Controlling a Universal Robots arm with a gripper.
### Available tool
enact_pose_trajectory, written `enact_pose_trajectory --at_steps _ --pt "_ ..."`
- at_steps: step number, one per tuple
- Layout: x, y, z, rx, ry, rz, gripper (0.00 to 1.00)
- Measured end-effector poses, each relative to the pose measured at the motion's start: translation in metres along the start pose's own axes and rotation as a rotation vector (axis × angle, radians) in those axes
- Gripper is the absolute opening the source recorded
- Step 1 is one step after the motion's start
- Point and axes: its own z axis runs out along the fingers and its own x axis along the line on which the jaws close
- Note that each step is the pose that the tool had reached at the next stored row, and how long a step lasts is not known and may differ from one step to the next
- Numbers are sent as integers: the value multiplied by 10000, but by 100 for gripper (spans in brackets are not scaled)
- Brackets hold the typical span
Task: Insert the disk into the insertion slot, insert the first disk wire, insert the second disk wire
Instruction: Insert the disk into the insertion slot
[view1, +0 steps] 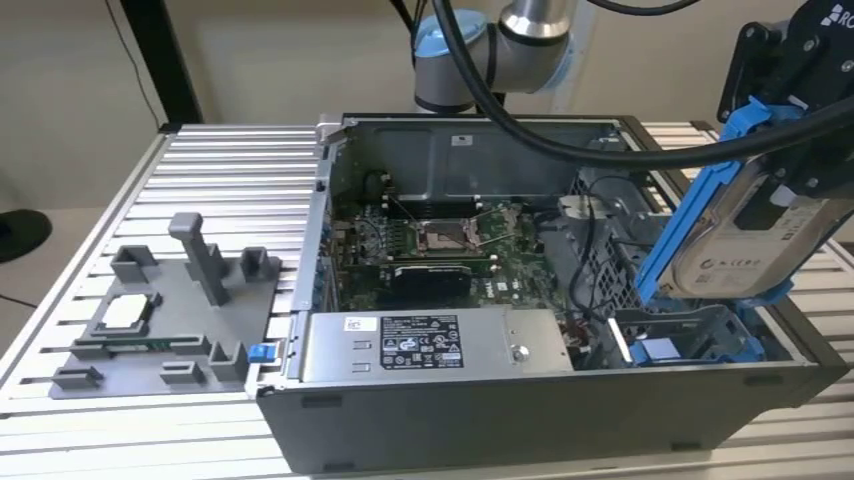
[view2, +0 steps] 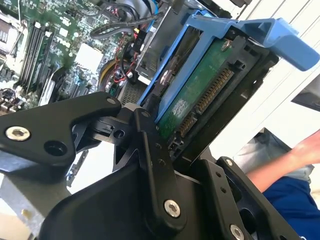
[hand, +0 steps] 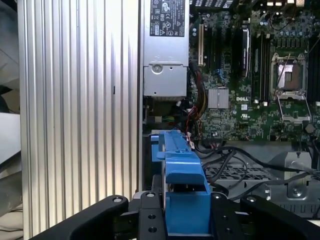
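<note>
The end effector (hand: 183, 197), clamped on the disk (view1: 742, 236), held it upright over the insertion slot (view1: 697, 332) at the open computer case's (view1: 534, 405) near corner, on the exterior view's right. Step one was unfinished; seating it likely required lowering it.

A ribbed aluminium table (view1: 227, 150) of long parallel silver slats carries two things. An open grey computer case (view1: 534, 425) stands on it toward the exterior view's right, reaching close to the near edge. A flat grey fixture (view1: 160, 320) with upright posts lies just beside the case, toward the near corner on the exterior view's left.
</note>
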Motion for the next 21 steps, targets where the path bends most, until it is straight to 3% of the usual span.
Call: enact_pose_trajectory --at_steps 7,14,21 --pt "0 -1 15 0 0 0 0" --pt "0 -12 90 -1 -10 -2 0" --pt "-1 -85 184 -3 -140 -6 0"
